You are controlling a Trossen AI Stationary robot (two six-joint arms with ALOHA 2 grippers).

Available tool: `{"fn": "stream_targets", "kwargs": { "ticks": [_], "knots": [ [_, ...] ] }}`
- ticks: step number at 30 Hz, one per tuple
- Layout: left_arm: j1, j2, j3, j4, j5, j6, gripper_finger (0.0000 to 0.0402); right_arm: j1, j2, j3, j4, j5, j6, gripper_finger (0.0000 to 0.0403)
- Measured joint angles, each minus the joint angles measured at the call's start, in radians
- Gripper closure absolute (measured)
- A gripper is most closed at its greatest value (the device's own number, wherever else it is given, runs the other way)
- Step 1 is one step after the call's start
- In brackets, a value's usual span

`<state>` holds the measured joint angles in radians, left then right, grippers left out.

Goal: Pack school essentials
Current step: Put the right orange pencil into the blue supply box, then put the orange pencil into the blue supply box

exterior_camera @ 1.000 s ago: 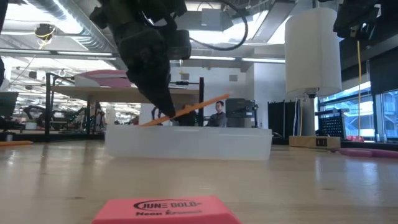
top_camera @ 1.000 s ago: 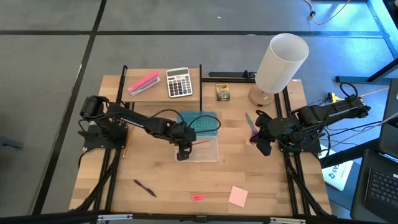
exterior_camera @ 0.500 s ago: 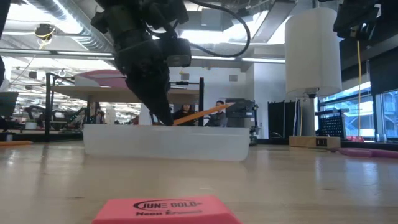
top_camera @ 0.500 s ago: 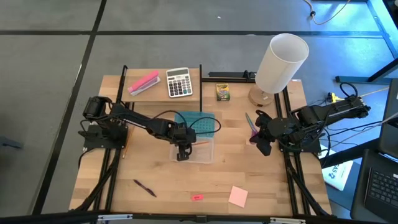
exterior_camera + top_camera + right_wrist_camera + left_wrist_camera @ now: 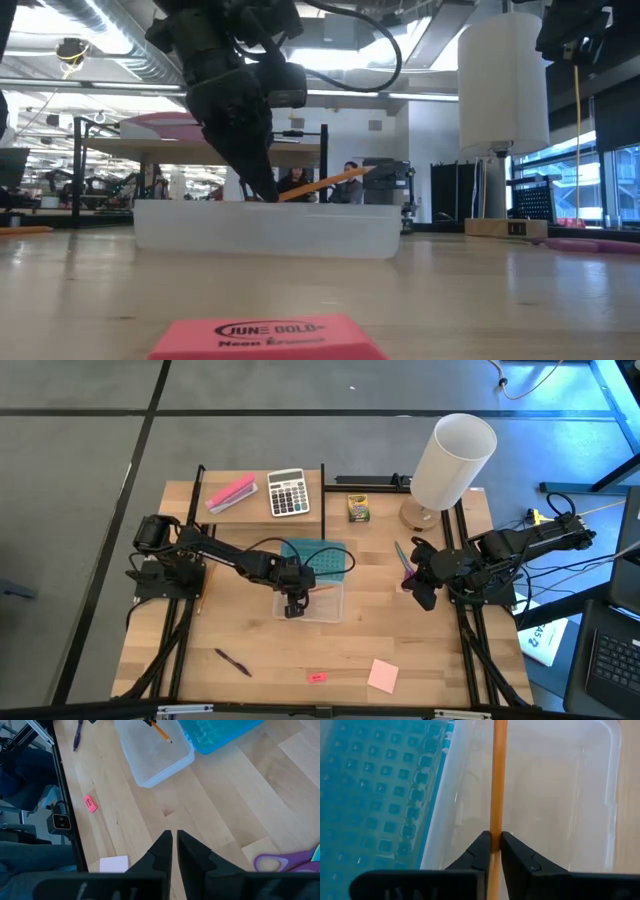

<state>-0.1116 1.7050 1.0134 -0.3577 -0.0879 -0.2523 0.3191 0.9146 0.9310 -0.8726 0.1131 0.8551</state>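
Note:
My left gripper reaches down into the clear plastic box and is shut on an orange pencil. In the low view the pencil slants up over the box's wall. My right gripper hovers shut near the table's right edge, beside the purple-handled scissors. The crayon box lies near the far edge. The dark pen, pink eraser and sticky-note pad lie flat toward the near edge. My left gripper pinches the pencil's shaft between its two fingertips, which cross it from above, pointing down. A short length of pencil runs on behind the fingers. The pencil is tilted, its free end raised above the box wall; its low end is hidden behind that wall.
The box's teal lid lies against its far side. A calculator and pink stapler sit at the far left. A tall white cylinder on a wooden base stands at the far right. Bare wood lies between box and right gripper.
My left gripper has moved a little toward the table's left and down into the box, still shut on the pencil. The clear box has slid along the table toward the left. The pencil slants about as steeply as before. In the last half second nothing has moved.

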Motion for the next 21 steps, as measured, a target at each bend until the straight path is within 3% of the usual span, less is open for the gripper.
{"fn": "stream_targets", "kwargs": {
  "ticks": [6,12,21],
  "knots": [
    [0.0,0.0,0.0,0.0,0.0,-0.002,0.0327,0.0,0.0,0.0,0.0,0.0,0.0,0.0373],
    [0.0,-0.001,0.0,0.0,0.0,-0.007,0.0324,0.0,0.0,0.0,0.0,0.0,0.0,0.0373],
    [0.028,-0.082,0.0,-0.017,0.056,-0.22,0.0326,0.0,0.0,0.0,0.0,0.0,0.0,0.0373]
  ]
}}
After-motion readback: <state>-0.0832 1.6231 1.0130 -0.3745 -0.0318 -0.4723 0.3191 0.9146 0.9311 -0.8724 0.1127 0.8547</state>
